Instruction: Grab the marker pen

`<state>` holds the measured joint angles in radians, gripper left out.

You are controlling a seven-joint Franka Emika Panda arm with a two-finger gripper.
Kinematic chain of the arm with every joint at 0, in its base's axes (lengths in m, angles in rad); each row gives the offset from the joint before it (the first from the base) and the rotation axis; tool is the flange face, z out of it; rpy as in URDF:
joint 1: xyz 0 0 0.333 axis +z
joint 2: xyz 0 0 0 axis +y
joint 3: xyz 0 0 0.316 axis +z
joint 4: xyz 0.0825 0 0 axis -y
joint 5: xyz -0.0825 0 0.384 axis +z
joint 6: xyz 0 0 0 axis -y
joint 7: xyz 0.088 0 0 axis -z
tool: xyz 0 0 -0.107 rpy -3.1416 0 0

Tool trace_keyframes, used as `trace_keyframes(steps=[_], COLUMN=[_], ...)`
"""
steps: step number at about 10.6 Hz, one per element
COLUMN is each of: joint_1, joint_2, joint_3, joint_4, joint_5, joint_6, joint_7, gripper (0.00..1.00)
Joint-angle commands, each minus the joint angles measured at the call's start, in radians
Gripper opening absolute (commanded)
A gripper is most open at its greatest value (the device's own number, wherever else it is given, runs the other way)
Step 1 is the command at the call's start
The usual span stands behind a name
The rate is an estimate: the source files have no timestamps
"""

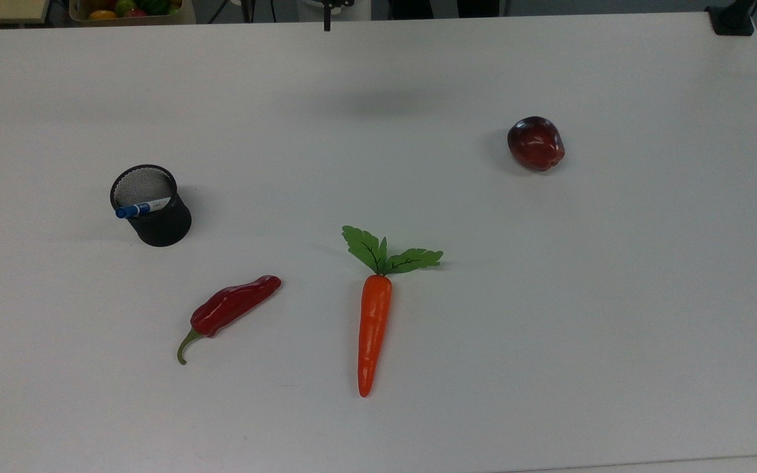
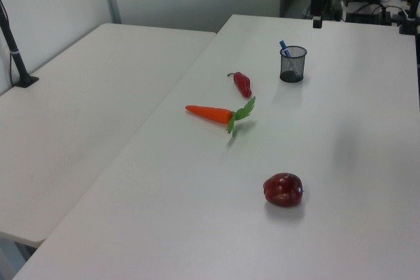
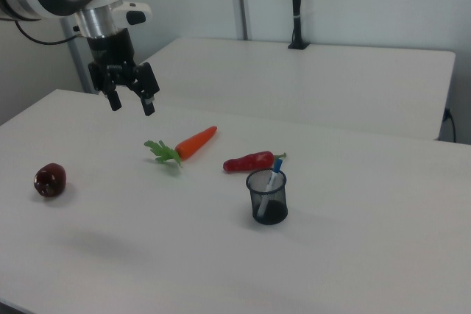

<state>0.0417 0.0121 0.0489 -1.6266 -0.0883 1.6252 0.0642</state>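
The marker pen (image 1: 145,207) is white with a blue cap and stands slanted inside a black mesh cup (image 1: 161,226) at the top view's left. The blue cap pokes over the cup's rim. In the left view the marker pen (image 2: 285,48) and cup (image 2: 293,67) are far back; in the right view the marker pen (image 3: 274,178) leans in the cup (image 3: 268,204) at centre. My gripper (image 3: 132,104) hangs open and empty well above the table at the right view's upper left, far from the cup.
On the white table (image 1: 549,295) lie an orange carrot (image 1: 374,328) with green leaves, a red chili pepper (image 1: 234,305) near the cup, and a dark red apple (image 1: 535,143) at the top view's right. A second white table (image 2: 85,96) adjoins.
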Motion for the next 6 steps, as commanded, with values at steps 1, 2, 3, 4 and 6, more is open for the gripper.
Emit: trace_keyframes(steps=[1,2,3,4,6], joint_1=[0.0,-0.002,-0.006,-0.008,-0.019], joint_2=[-0.017,-0.017,-0.017,-0.017,-0.017], joint_3=[-0.009,-0.009,-0.009,-0.009,-0.015], joint_4=[-0.004,-0.004,-0.004,-0.004,-0.002], joint_5=[0.016,0.016,0.016,0.016,0.015], joint_6=[-0.015,-0.015,-0.015,-0.015,-0.007], joint_7=[-0.026,-0.026,-0.026,-0.026,-0.026], gripper=[1.0,1.0,1.0,1.0,1.0])
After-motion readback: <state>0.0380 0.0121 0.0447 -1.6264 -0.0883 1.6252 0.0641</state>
